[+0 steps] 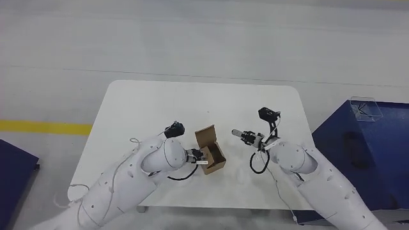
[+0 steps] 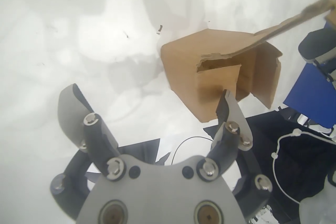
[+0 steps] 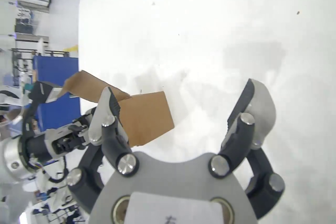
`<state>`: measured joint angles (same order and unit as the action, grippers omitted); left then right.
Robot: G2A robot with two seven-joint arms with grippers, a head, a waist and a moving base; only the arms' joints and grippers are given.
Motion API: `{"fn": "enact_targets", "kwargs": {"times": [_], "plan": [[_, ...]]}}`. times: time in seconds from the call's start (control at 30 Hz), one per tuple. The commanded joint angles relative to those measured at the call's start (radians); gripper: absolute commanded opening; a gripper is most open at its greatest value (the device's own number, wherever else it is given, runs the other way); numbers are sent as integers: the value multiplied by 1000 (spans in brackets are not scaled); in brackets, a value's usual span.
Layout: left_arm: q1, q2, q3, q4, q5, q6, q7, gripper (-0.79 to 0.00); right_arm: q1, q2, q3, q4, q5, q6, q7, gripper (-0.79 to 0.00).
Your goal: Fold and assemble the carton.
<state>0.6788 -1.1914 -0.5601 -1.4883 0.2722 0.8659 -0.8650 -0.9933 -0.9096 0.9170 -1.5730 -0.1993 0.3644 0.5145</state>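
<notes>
A small brown carton (image 1: 211, 152) stands on the white table (image 1: 147, 112) near its front edge, with one flap (image 1: 205, 135) raised and its top not closed. In the left wrist view the carton (image 2: 210, 72) has a torn slot and a flap (image 2: 288, 22) sticking up. My left gripper (image 2: 147, 101) is open at the carton's side, one fingertip (image 2: 227, 104) right by its lower corner; from above the left gripper (image 1: 197, 158) is at the carton's left face. My right gripper (image 3: 181, 101) is open and holds nothing, a short way right of the carton (image 3: 147, 117), seen from above as the right gripper (image 1: 239, 133).
The table's front edge (image 1: 211, 206) runs beneath both arms. A blue cabinet (image 1: 367, 144) stands off the table's right side, and another blue block (image 1: 13, 166) sits to the lower left. The far half of the table is bare white surface.
</notes>
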Motion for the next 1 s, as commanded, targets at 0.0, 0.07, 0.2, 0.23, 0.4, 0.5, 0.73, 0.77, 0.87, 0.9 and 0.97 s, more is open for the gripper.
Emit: {"fn": "enact_targets", "kwargs": {"times": [0.0, 0.07, 0.2, 0.23, 0.4, 0.5, 0.73, 0.77, 0.87, 0.9, 0.97], "plan": [[-10, -8, 13, 18, 4, 14, -5, 0, 5, -6, -24, -4, -47, -2, 2, 0], [-21, -17, 21, 37, 1, 22, -11, 0, 10, -12, -45, -6, -74, -12, 12, 0], [-31, -30, 27, 58, -5, 30, -6, 0, 20, -23, -77, -4, -110, -40, 51, 0], [-32, -32, 26, 61, -6, 32, -5, 0, 20, -26, -82, -3, -111, -46, 61, 0], [-31, -36, 17, 68, -7, 32, -3, 0, 30, -39, -104, 12, -140, -50, 87, 0], [-31, -36, 12, 73, -6, 25, -8, 0, 36, -49, -117, 24, -148, -49, 93, 0], [-37, -42, 8, 89, 2, 23, -18, 0, 47, -67, -129, 45, -158, -54, 111, 0], [-40, -43, 10, 93, 1, 24, -24, 0, 48, -69, -129, 48, -160, -55, 113, 0], [-47, -49, 15, 109, 4, 26, -32, 0, 49, -76, -131, 58, -161, -56, 116, 0], [-49, -51, 17, 112, 4, 26, -35, 0, 49, -78, -133, 61, -164, -58, 112, 0], [-52, -55, 20, 119, 3, 25, -37, 0, 46, -84, -138, 67, -166, -60, 108, 0]]}}
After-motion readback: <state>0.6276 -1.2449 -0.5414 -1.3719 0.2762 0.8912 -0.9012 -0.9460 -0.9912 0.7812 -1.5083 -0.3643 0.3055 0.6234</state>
